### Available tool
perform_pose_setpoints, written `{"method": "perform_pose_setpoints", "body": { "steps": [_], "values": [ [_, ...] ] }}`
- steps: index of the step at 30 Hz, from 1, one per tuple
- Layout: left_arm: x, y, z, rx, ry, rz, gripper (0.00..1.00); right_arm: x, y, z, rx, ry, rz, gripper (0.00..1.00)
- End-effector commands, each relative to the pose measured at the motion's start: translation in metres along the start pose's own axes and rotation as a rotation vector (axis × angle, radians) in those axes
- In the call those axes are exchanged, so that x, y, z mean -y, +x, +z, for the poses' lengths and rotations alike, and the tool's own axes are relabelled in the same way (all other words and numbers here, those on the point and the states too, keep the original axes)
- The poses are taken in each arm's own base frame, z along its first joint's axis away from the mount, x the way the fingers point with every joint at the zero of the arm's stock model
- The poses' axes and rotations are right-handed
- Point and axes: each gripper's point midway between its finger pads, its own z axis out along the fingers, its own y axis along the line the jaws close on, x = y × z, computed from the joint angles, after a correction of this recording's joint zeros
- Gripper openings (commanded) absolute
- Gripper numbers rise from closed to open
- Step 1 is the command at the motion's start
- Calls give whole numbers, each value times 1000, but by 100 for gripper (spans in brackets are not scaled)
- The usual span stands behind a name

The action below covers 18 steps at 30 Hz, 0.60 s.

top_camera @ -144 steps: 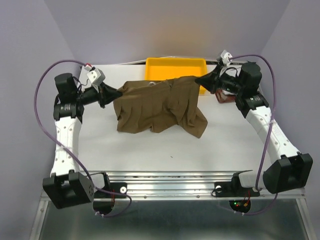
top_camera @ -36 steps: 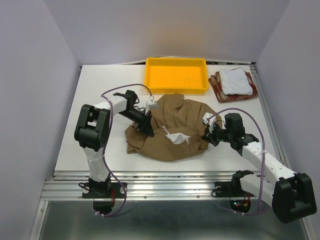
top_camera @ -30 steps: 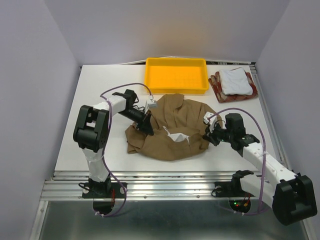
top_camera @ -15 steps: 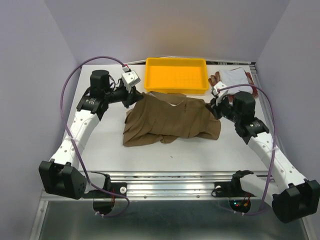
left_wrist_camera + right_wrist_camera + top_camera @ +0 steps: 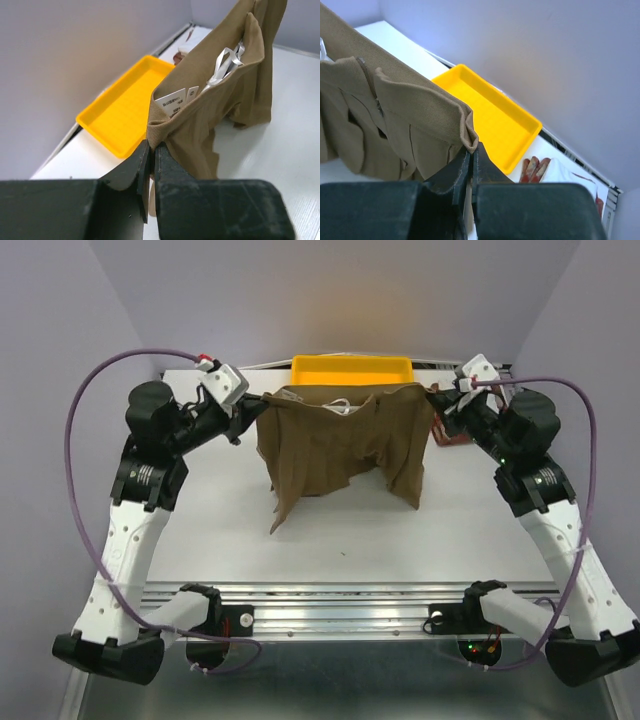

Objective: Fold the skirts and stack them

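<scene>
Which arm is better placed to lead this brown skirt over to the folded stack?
Right, probably: the right gripper pinches the tan skirt by its waistband corner beside the checked skirt and white skirt; the left gripper holds the far corner.

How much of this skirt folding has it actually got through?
Two look done: the white skirt lies on the checked skirt at the far right. In hand: the tan skirt hangs unfolded between the left gripper and right gripper, each pinching its waistband. Left: fold it and add it to the stack.
</scene>
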Motion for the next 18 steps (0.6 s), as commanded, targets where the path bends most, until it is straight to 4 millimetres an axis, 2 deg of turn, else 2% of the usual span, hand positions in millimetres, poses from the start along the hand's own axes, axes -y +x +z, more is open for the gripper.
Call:
{"method": "perform_pose_setpoints", "body": {
  "steps": [1, 3, 4, 6, 7, 9, 10, 12, 13, 14, 15, 16, 17, 18],
  "values": [
    [11, -66, -50, 170, -97, 123, 0, 25, -74, -54, 137, 123, -66, 1],
    [24, -66, -61, 184, -82, 104, 0, 17, -85, -75, 150, 105, -70, 1],
    [37, -72, -74, 208, -72, 117, 0, 16, -94, -85, 167, 105, -70, 1],
    [50, -73, -86, 224, -59, 124, 0, 10, -94, -100, 150, 94, -56, 1],
    [60, -72, -97, 230, -53, 121, 0, 8, -105, -117, 177, 98, -64, 1],
    [73, -71, -108, 238, -37, 120, 0, -6, -103, -134, 162, 51, -57, 1],
    [83, -75, -118, 255, -27, 125, 0, -11, -116, -150, 200, 39, -61, 1],
    [89, -79, -126, 274, -32, 106, 0, -24, -117, -161, 199, -20, -53, 1],
    [86, -76, -125, 266, -45, 69, 0, -25, -115, -161, 186, -23, -48, 1],
    [77, -58, -111, 194, -48, -18, 0, -27, -110, -157, 165, -36, -37, 1],
    [77, -42, -100, 142, -12, -75, 0, -28, -94, -142, 124, -56, -19, 1],
    [78, -24, -82, 84, 58, -136, 0, -30, -87, -132, 114, -76, 1, 1],
    [92, -30, -77, 117, 158, -195, 0, -41, -81, -115, 123, -141, 58, 1],
    [93, -32, -72, 139, 182, -242, 0, -41, -77, -109, 106, -147, 96, 1]
  ]
}}
